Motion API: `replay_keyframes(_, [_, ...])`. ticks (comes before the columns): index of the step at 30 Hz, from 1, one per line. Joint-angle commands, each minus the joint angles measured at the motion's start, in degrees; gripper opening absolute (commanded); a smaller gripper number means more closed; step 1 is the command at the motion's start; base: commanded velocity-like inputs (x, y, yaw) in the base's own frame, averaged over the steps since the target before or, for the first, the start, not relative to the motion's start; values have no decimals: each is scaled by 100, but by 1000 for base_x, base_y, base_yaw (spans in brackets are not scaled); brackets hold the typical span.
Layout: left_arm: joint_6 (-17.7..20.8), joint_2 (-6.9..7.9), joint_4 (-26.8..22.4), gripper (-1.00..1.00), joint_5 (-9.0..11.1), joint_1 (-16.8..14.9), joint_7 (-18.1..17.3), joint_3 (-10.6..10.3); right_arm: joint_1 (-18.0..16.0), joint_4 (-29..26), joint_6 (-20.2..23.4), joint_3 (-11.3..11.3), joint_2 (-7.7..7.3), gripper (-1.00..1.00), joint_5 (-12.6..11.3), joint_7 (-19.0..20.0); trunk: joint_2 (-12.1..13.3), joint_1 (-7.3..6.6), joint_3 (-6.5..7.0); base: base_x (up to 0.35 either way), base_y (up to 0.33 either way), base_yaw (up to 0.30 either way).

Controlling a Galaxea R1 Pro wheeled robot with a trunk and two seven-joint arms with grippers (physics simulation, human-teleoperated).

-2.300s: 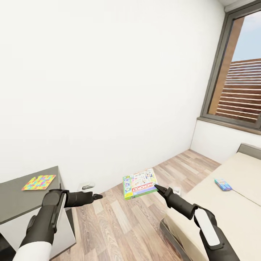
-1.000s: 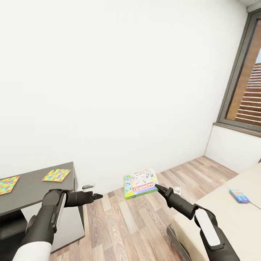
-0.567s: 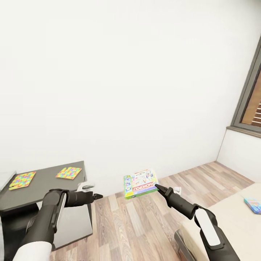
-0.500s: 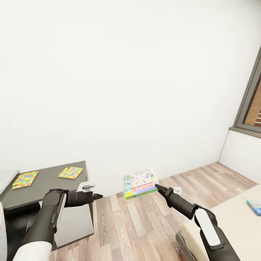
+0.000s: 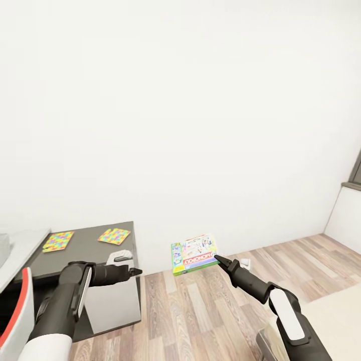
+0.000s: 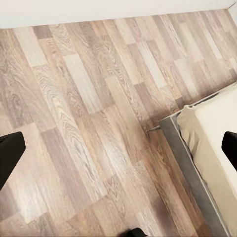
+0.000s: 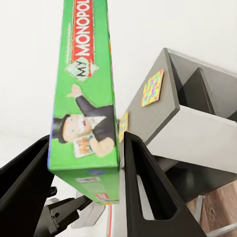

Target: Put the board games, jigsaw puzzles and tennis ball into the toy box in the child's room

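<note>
Two jigsaw puzzles point(image 5: 58, 240) lie on the dark table point(image 5: 85, 250) beyond the wide-open, empty left gripper point(image 5: 136, 272), while the right gripper point(image 5: 218, 260) pinches the Monopoly box point(image 5: 194, 254) by one edge, so it might slip out.

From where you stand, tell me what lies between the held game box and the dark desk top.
Nothing visible. The right gripper holds the game box over bare floor; the dark desk top with two puzzle mats lies to its left.
</note>
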Motion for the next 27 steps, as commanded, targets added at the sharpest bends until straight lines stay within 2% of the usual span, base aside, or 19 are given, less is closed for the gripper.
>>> replay_keyframes(1, [21,-8,-3,100,-60,-4,-58,18,-2,1,34,-11,2,-100,0,20,-5,2,-2,0,0,57])
replay_keyframes(14, [21,-3,-3,100,-60,-4,-59,21,-2,-22,33,-11,1,-100,0,16,-5,2,6,0,0,19])
replay_keyframes(27, [21,-1,-3,100,-43,-4,-68,27,-2,-33,35,-11,3,-100,0,16,-5,2,66,0,0,217])
